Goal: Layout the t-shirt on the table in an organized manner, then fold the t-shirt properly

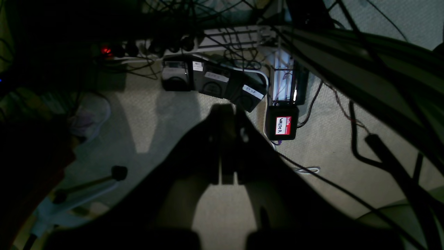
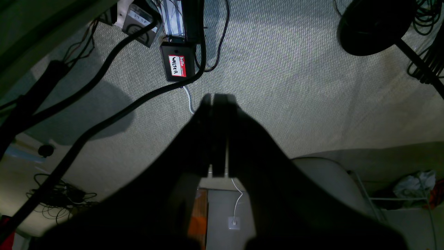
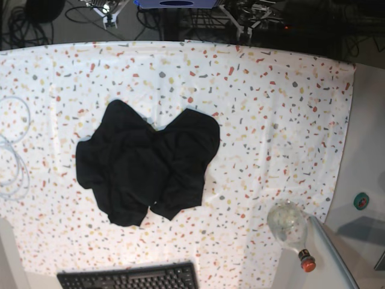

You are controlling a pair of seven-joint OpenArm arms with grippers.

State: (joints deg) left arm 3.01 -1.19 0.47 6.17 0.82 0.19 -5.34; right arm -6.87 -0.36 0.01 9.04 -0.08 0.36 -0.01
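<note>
The black t-shirt (image 3: 147,162) lies crumpled in a loose heap, left of centre on the speckled white table (image 3: 271,108), seen only in the base view. My left gripper appears at the top edge of that view. My left gripper (image 1: 229,110) shows as a dark silhouette with its fingers pressed together, shut on nothing, hanging over carpeted floor. In the right wrist view my right gripper (image 2: 215,98) is likewise shut and empty, above carpet. Neither wrist view shows the t-shirt or the table top.
A black keyboard (image 3: 129,278) sits at the table's near edge. A clear bottle with a red cap (image 3: 290,227) lies at the near right. White cable loops (image 3: 9,144) rest at the left edge. Below, a labelled black box (image 1: 281,123) (image 2: 177,65) and cables lie on carpet.
</note>
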